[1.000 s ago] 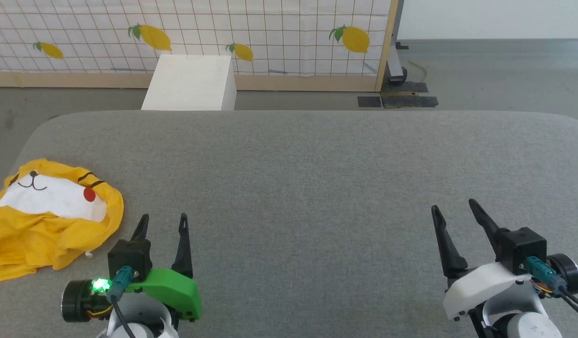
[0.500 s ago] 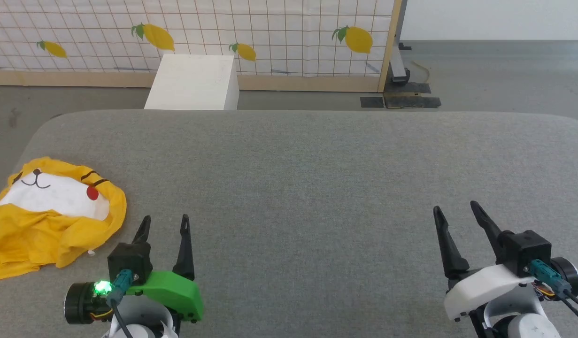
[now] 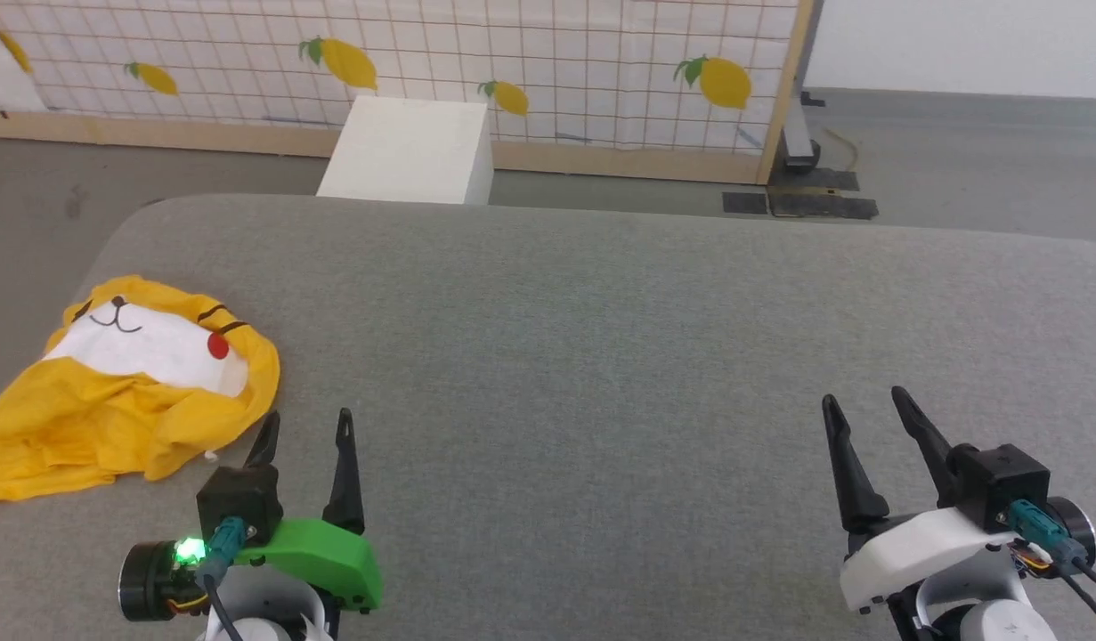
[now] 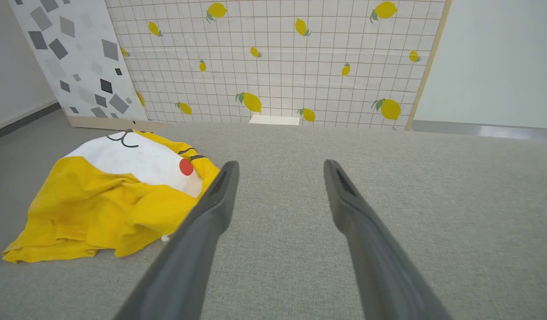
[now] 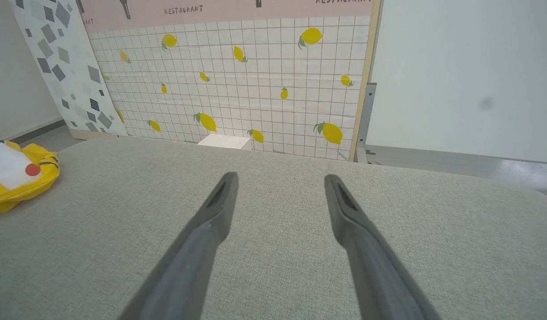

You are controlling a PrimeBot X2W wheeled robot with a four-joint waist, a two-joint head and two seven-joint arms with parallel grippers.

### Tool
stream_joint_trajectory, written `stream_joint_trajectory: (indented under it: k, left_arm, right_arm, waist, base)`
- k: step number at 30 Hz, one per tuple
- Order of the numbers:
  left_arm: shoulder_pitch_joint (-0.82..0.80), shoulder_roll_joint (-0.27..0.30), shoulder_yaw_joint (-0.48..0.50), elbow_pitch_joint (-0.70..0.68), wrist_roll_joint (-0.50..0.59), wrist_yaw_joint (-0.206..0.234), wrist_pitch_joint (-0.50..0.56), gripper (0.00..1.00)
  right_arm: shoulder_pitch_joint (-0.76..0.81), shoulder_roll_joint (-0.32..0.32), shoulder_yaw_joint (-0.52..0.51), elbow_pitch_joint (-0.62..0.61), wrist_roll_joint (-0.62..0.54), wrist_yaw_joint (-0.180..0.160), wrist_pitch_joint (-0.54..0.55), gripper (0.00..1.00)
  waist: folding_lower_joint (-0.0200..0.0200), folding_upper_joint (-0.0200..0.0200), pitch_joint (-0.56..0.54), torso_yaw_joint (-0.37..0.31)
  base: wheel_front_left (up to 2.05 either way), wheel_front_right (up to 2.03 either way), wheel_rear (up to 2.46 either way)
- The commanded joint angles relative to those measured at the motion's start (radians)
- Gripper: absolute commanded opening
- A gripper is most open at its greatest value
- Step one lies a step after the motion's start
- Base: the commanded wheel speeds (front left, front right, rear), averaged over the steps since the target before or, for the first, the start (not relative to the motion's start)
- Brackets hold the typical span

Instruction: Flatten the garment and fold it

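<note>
- Grey fabric-covered counter [image 3: 601, 312] carries the garment [image 3: 138, 392], which lies in a crumpled heap at the counter's left edge, just ahead and to the left of the left hand [image 3: 309, 416].
- Bright yellow cloth; a white muzzle patch with a small black nose and mouth, one red cheek dot and two dark stripes face up. The nearer part is bunched in folds.
- Left hand, green-shelled, has its fingers spread wide and holds nothing. Its left fingertip is high above the counter, short of the garment.
- Right hand [image 3: 864, 396], white-shelled, is equally wide and empty, well apart from the garment, with bare counter between.
- Beyond the counter, ahead of the left hand, a white block [image 3: 409, 151] stands on the grey floor [image 3: 957, 160] before a lemon-printed grid screen [image 3: 556, 71].
</note>
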Motion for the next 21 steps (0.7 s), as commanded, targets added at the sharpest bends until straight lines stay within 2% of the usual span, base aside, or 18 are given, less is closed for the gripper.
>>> stream_joint_trajectory:
  k: [1,21]
  left_arm:
    - [0.019,-0.002,0.002,0.003,-0.017,0.009,-0.011,1.00]
    - [0.052,0.000,0.012,0.020,-0.043,0.022,-0.052,1.00]
  right_arm:
    - [0.014,0.000,0.002,0.006,0.012,0.000,-0.011,1.00]
    - [0.033,0.000,0.034,0.045,0.055,-0.001,-0.053,1.00]
  waist:
    - [0.0000,0.0000,-0.003,0.021]
    - [0.0000,0.0000,-0.026,0.165]
  base:
    - [0.00,0.00,0.00]
    - [0.00,0.00,0.00]
